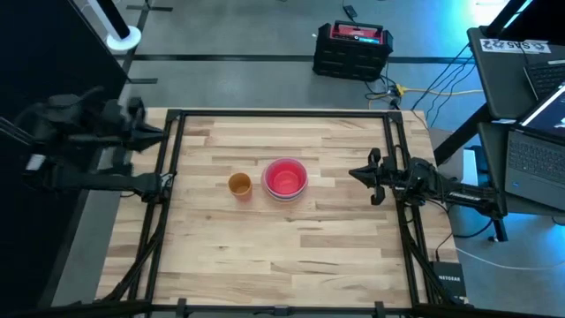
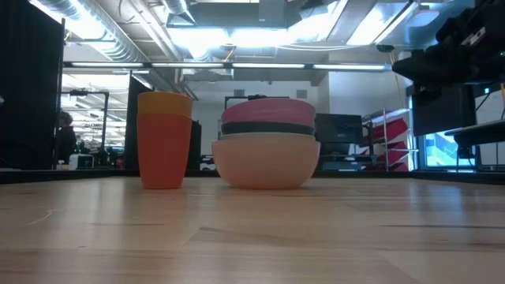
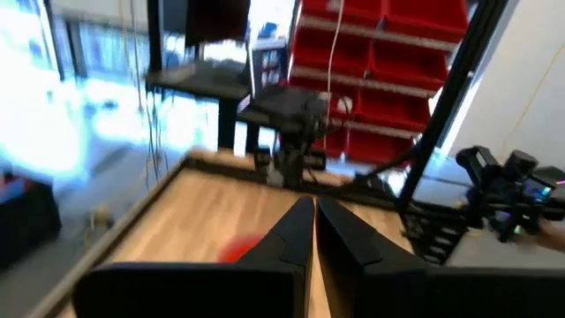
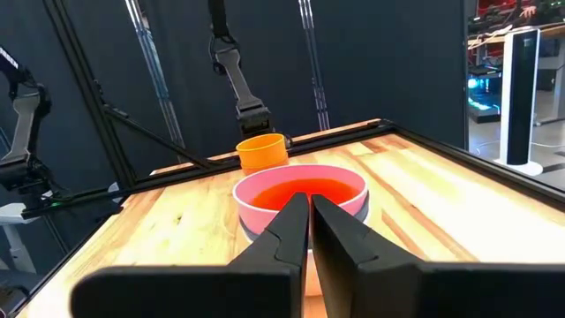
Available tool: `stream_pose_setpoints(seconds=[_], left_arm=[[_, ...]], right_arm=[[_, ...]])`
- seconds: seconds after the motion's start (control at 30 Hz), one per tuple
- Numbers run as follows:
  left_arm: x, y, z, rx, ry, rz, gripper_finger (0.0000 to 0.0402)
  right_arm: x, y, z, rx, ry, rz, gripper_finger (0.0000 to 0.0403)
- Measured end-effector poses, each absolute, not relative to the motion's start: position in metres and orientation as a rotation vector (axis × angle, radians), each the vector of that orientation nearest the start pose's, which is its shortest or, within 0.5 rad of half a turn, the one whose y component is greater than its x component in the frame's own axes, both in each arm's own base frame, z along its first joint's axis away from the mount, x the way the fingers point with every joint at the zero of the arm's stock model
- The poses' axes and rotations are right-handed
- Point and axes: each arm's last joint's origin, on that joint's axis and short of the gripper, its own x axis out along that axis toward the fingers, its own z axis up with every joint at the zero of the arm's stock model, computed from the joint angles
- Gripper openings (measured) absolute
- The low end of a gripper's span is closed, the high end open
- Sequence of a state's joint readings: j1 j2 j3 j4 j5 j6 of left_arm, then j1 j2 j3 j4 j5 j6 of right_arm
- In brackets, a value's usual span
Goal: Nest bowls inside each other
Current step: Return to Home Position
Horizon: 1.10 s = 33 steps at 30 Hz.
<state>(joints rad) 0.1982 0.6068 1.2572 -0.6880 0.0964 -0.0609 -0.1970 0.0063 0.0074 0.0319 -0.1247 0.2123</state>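
A stack of nested bowls point(image 1: 285, 178) stands on its base near the middle of the table. From the side, the stack point(image 2: 267, 146) has a peach bowl at the bottom, a dark band above it and a pink rim on top. The right wrist view shows a red inside point(image 4: 302, 193). Left of the stack stands a small orange bowl point(image 1: 239, 184), tall like a cup, with a paler orange one nested in it point(image 2: 164, 104). My right gripper point(image 1: 356, 173) is shut and level at the table's right side, pointing at the stack. My left gripper point(image 3: 313, 215) is shut, raised over the table's left edge point(image 1: 159, 134).
Black frame rails run along the table's left side point(image 1: 168, 177) and right side point(image 1: 397, 177). Bare wood lies in front of and behind the bowls. Beyond the far edge, a black and red case point(image 1: 353, 49) sits on the floor, and laptops point(image 1: 530, 106) stand at the right.
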Motion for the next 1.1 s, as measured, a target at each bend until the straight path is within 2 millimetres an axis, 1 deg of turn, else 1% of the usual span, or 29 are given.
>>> stream_pose_setpoints(seconds=[0.07,0.13,0.2,0.27,0.3,0.9,1.0,1.1], left_arm=[[0.071,0.011,0.42,-0.041,0.01,0.079,0.0],[0.076,0.011,0.391,-0.044,0.008,0.056,0.0],[0.071,0.01,0.365,-0.071,-0.02,0.035,0.0],[0.063,0.008,0.347,-0.078,-0.11,0.018,0.0],[0.061,0.007,0.341,-0.073,-0.145,0.014,0.0],[0.086,0.013,0.214,-0.031,-0.307,0.042,0.0],[0.092,0.014,0.194,-0.061,-0.28,0.039,0.0],[0.093,0.014,0.191,-0.035,-0.26,0.045,0.0]], right_arm=[[0.096,-0.016,0.169,0.207,-0.04,-0.069,0.0],[0.096,-0.016,0.169,0.207,-0.04,-0.069,0.0],[0.096,-0.016,0.169,0.207,-0.04,-0.069,0.0],[0.096,-0.016,0.169,0.207,-0.04,-0.069,0.0],[0.096,-0.016,0.169,0.207,-0.04,-0.069,0.0],[0.096,-0.016,0.169,0.206,-0.041,-0.071,0.0],[0.096,-0.016,0.169,0.207,-0.04,-0.07,0.0],[0.096,-0.016,0.168,0.207,-0.04,-0.071,0.0]])
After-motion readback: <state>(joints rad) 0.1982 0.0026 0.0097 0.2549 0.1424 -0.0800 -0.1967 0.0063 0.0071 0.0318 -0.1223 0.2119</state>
